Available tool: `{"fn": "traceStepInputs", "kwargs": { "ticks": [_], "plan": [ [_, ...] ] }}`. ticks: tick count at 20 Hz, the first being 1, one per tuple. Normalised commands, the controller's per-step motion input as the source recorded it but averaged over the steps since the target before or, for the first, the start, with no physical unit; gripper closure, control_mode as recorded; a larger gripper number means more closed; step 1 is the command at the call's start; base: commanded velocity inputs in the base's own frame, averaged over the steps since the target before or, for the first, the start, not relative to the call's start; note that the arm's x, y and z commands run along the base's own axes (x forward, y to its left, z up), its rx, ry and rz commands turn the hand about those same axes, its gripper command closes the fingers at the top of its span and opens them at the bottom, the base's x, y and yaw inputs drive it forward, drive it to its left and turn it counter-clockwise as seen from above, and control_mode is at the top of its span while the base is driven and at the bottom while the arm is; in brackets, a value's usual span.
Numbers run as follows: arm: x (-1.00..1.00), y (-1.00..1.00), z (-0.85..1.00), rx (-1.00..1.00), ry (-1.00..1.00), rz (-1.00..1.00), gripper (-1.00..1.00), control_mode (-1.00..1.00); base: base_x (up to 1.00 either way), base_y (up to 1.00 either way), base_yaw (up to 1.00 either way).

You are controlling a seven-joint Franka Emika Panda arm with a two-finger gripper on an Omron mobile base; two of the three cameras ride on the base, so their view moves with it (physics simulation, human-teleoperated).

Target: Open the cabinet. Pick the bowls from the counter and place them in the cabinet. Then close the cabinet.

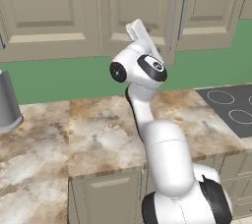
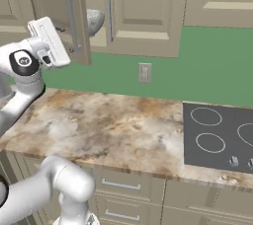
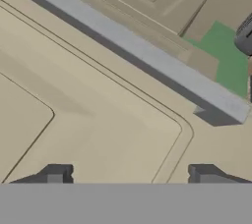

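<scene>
A: How do the fingers stand?

B: In the hand view the two dark fingertips (image 3: 55,175) rise well apart at the bottom, one lower left, one lower right. So the gripper (image 3: 130,176) is spread wide, with nothing between the tips.

A: Touching anything?

B: I cannot tell. A beige panelled door of the cabinet (image 3: 93,120) lies flat right behind the tips, very near. Its silver handle (image 3: 133,51) runs as a slanted bar from upper left to right of centre, above the tips and not between them.

A: And from the base?

B: In the right base view the left door stands ajar at upper left, the hand just left of it. A mottled grey-white bowl (image 2: 95,20) shows inside through the gap. The counter (image 2: 118,125) spreads across the middle, a dark stovetop (image 2: 220,140) at right.

A: Left base view?

B: A grey cylinder (image 1: 7,102) stands at the left edge.
</scene>
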Motion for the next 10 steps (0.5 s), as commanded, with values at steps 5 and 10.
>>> {"fn": "traceStepInputs", "kwargs": {
  "ticks": [5,10],
  "plan": [
    [1.00,-0.09,-0.17,0.01,-0.02,0.00,-1.00,-1.00,0.00,0.00,0.00],
    [1.00,-0.05,-0.25,0.00,0.00,0.04,-1.00,-1.00,0.00,0.00,0.00]
  ]
}}
